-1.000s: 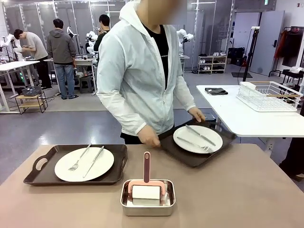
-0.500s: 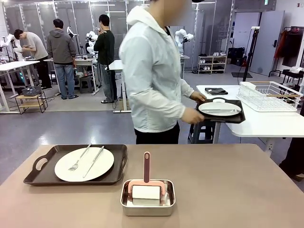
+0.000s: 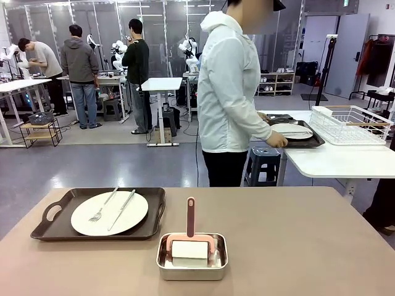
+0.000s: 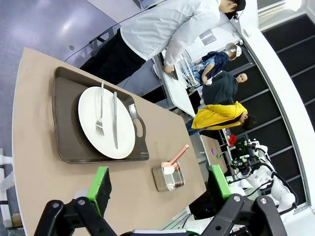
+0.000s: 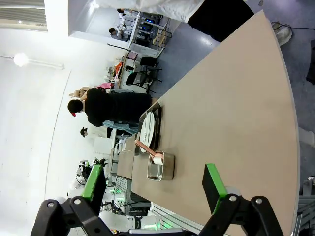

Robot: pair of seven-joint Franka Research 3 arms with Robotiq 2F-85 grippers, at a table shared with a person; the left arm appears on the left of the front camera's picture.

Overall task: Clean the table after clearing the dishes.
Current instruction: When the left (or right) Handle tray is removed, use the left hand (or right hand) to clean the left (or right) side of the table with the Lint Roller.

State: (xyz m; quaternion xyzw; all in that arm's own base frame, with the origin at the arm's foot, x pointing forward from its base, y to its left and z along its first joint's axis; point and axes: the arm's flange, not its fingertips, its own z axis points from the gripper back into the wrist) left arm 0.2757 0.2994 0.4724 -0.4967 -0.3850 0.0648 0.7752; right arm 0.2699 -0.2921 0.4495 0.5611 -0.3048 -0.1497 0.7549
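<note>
Two plates [image 3: 109, 213], two trays [image 3: 55, 229] — one set on table [image 3: 296, 246], four fingers [image 4: 101, 184] apart

The right gripper [image 5: 154, 183] hangs above the beige table [image 5: 221, 113] with its green-padded fingers [image 5: 214, 181] wide apart and nothing between them. Toward the table's left part stands a small steel pan [image 5: 161, 166] with a pink-handled tool [image 5: 145, 147] leaning out of it, and just beyond the pan lies a dark tray [image 5: 157, 124] carrying a white plate [image 5: 148, 123], seen almost edge-on. At the far side stands a person [image 5: 221, 17] in dark trousers, with a white jacket hem above.
</note>
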